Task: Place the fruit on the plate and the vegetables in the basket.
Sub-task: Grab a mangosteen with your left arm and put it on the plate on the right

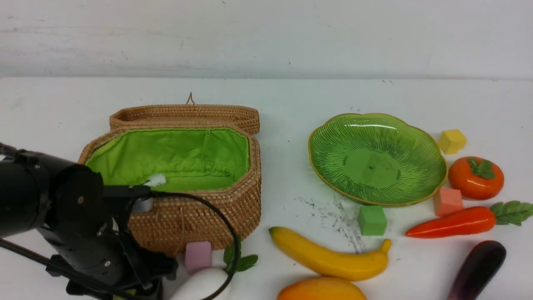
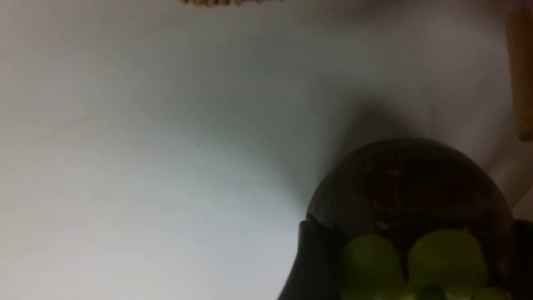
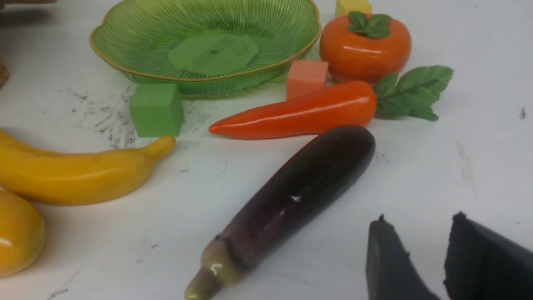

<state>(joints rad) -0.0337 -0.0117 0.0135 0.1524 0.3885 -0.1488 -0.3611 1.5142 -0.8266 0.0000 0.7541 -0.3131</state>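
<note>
Gripping mangosteen (image 2: 408,187) snugly in left claw (image 2: 412,258), over table (image 2: 166,166) beside open basket (image 1: 233,204); fruit, so likely bound for bare plate (image 1: 374,166), well apart. Holding right claw (image 3: 420,233) slightly parted, empty, near eggplant (image 3: 300,187), probably for basket run.

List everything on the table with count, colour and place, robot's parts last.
Basket: one, tan wicker, green lining, lid open, table's left.
Plate: one, green, bare, right of basket.
Banana: one, yellow, front centre.
Mango: one, orange, nearer than banana.
Persimmon: one, orange-red, right of plate.
Carrot: one, orange-red, nearer than persimmon.
Eggplant: one, dark purple, near right.
Radish: one, white, before the basket.
Foam cubes: four; green, salmon, yellow round plate, pink by basket.
Dark purple ball: one, near left, by basket.
Left gripper: one, black, shut on ball.
Right gripper: one, black, open, near eggplant.
</note>
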